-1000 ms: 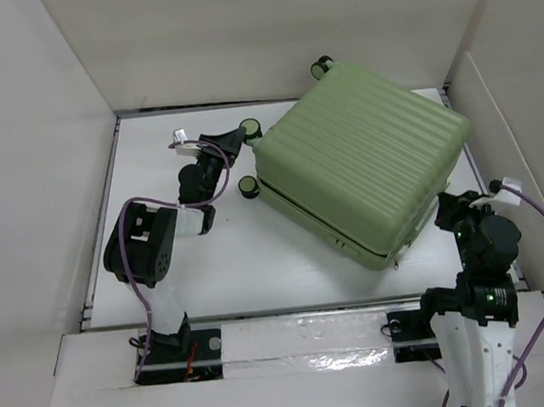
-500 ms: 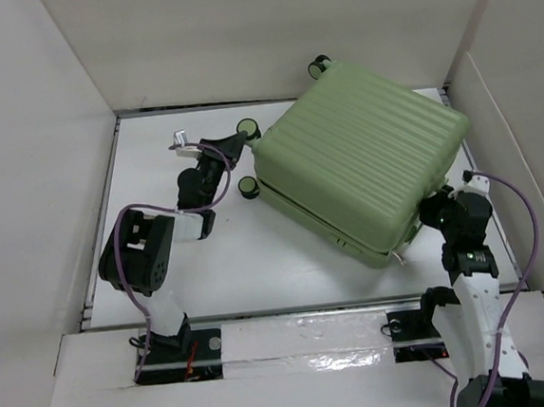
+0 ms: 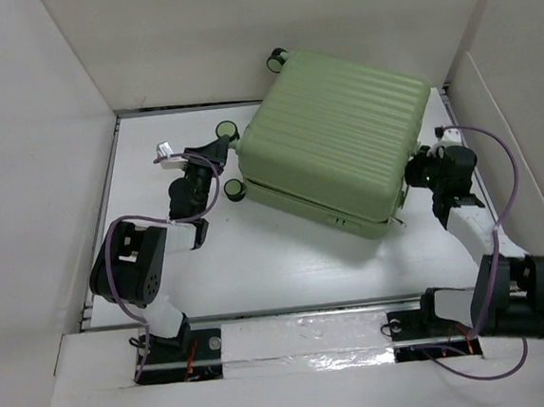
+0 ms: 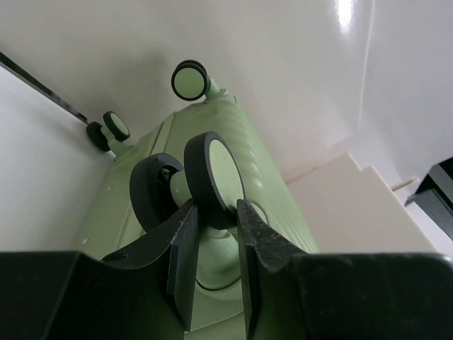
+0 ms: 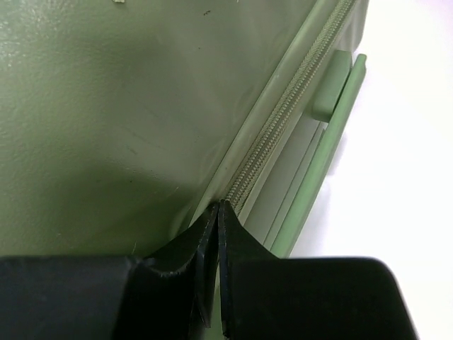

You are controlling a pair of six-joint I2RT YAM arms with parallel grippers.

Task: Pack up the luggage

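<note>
Lying flat and shut on the white surface, the light-green suitcase sits toward the far right in the top view. It is between the two hands. The left hand is at the wheel end and the right hand is at the other end. The wheels point left, so the left arm is nearer to them. From up here you cannot tell what either hand is doing.

In the left wrist view, the hand's two fingers pinch the green stem of a black caster wheel. The suitcase goes away from the hand toward the far wall. Its far end is in view.

In the right wrist view, the fingers are pressed together, with their tips at the zipper. I cannot see a zipper pull, so I cannot tell if something thin is caught between them. The zipper runs up and away to the right, beside a pale green handle. I think the next move follows that line.
</note>
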